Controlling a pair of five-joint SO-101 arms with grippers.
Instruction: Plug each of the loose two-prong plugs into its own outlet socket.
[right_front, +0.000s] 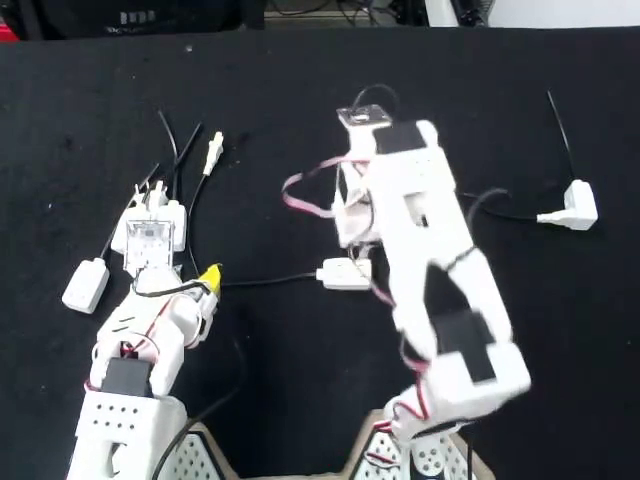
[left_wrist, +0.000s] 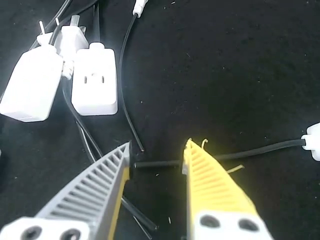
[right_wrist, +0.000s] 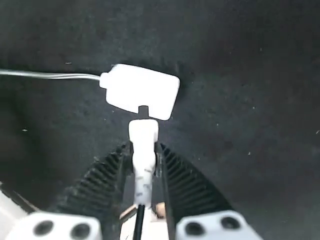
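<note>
TWO ARMS, ONE SOCKET: At the centre of the high view the right pincer (right_wrist: 143, 150) is clamped on a white plug (right_wrist: 143, 132). The plug's nose is held above a white socket (right_wrist: 141, 92) that lies flat on the black counter (right_front: 300, 70). A short dark stub shows between the two: the plug's bare prongs, not yet in the socket.

The left pincer (left_wrist: 157, 150), at lower left of the high view, is part open with a finger on either side of the socket's black cord (left_wrist: 155, 163), gripping nothing.

Other pieces wait:
- A second socket (left_wrist: 95, 82) with two slots lies at the left of the high view.
- A slim plug (right_front: 213, 150) lies at upper left.
- A far plug (right_front: 575, 208) lies at the right edge.

To make this insertion well, the push should probably run straight along the plug's length and square to the socket face. Any tilt risks bending the prongs or levering the block sideways.

The socket looks light and free to slide on the cloth. Closing the left pincer on the cord and holding it taut would likely brace the block against the push.

The right pincer would do best to keep its hold until the plug's body sits flush against the socket, with no stub showing.
</note>
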